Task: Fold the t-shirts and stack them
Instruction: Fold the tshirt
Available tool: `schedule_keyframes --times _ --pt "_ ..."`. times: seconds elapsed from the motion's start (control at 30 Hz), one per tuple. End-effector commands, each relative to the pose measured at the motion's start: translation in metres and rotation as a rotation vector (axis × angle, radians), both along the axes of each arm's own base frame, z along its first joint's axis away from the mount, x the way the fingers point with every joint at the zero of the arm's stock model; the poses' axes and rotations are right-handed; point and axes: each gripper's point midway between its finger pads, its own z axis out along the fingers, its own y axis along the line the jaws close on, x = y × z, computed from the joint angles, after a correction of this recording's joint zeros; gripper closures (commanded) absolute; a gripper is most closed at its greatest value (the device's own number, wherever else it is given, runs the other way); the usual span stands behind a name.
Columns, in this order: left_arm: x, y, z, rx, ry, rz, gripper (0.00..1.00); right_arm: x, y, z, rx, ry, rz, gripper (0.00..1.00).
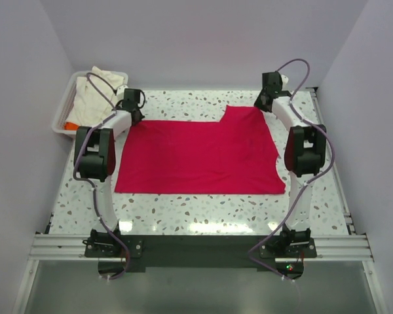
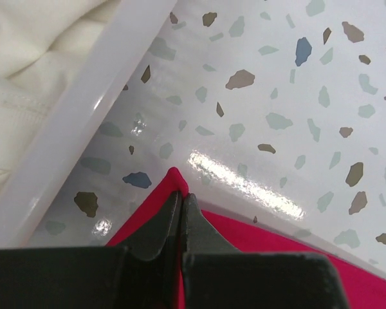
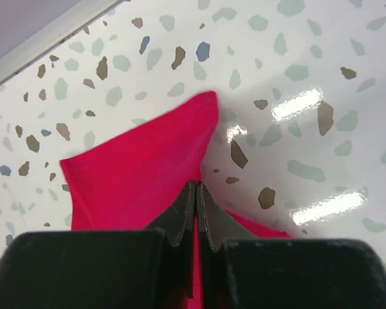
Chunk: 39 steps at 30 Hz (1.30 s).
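While the fingers of your left gripper (image 2: pixel 181 193) and right gripper (image 3: pixel 197 185) pinch the upper corners of the red shirt (image 1: pixel 196 154), it lies flat on the table (image 1: pixel 183 216) below them, long axis left-right, each arm nearest its own corner.

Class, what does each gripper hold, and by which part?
Both hold the red t-shirt: the left gripper pinches its far left corner, the right gripper its far right corner.
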Motion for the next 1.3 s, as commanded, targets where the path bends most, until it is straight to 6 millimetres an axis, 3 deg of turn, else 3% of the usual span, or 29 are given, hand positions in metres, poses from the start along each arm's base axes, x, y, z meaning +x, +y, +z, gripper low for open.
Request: schedule_keyframes --times 0.0,0.13,0.23,0.27,0.37,0.43,0.57,0.6,0.63,0.7,0.73,0.8,0.83,0.87,0.93,1.27 --pt "0.01 0.001 0.043 -0.01 -0.108 0.014 1.0 0.0 -0.013 0.049 -0.011 -0.099 -0.025 1.0" --pt "0.006 0.003 0.051 -0.011 -0.113 0.022 1.0 -0.012 -0.017 0.066 -0.003 -0.123 -0.033 1.0" --pt "0.0 0.004 0.057 -0.01 -0.117 0.027 1.0 -0.026 -0.019 0.059 0.006 -0.103 -0.051 1.0" --pt "-0.004 0.004 0.055 -0.011 -0.11 0.027 1.0 -0.03 -0.019 0.067 0.012 -0.116 -0.05 1.0" --pt "-0.013 0.006 0.06 -0.011 -0.107 0.034 1.0 -0.051 -0.018 0.053 0.029 -0.08 -0.057 1.0" --pt "-0.019 0.008 0.069 -0.011 -0.12 0.04 1.0 -0.058 -0.017 0.054 0.043 -0.08 -0.062 1.0" --pt "-0.036 0.012 0.067 -0.003 -0.098 0.054 1.0 -0.081 -0.018 0.055 0.059 -0.071 -0.072 1.0" --pt "-0.039 0.012 0.072 -0.007 -0.105 0.057 1.0 -0.09 -0.018 0.048 0.059 -0.05 -0.077 1.0" --pt "-0.043 0.012 0.072 -0.007 -0.103 0.058 1.0 -0.095 -0.018 0.057 0.065 -0.067 -0.078 1.0" --pt "-0.053 0.013 0.07 -0.012 -0.094 0.062 1.0 -0.11 -0.019 0.052 0.07 -0.047 -0.084 1.0" --pt "-0.056 0.013 0.07 -0.015 -0.093 0.065 1.0 -0.117 -0.019 0.061 0.076 -0.063 -0.086 1.0" --pt "-0.066 0.013 0.064 -0.019 -0.073 0.071 1.0 -0.131 -0.019 0.055 0.079 -0.044 -0.087 1.0" --pt "-0.07 0.013 0.067 -0.024 -0.079 0.073 1.0 -0.136 -0.02 0.063 0.086 -0.062 -0.089 1.0" --pt "-0.076 0.014 0.063 -0.023 -0.068 0.076 1.0 -0.145 -0.019 0.054 0.091 -0.038 -0.087 1.0" --pt "-0.083 0.015 0.066 -0.027 -0.07 0.086 1.0 -0.154 -0.018 0.062 0.099 -0.061 -0.085 1.0" --pt "-0.116 0.016 0.055 -0.054 -0.047 0.11 1.0 -0.199 -0.016 0.045 0.124 -0.024 -0.073 1.0"
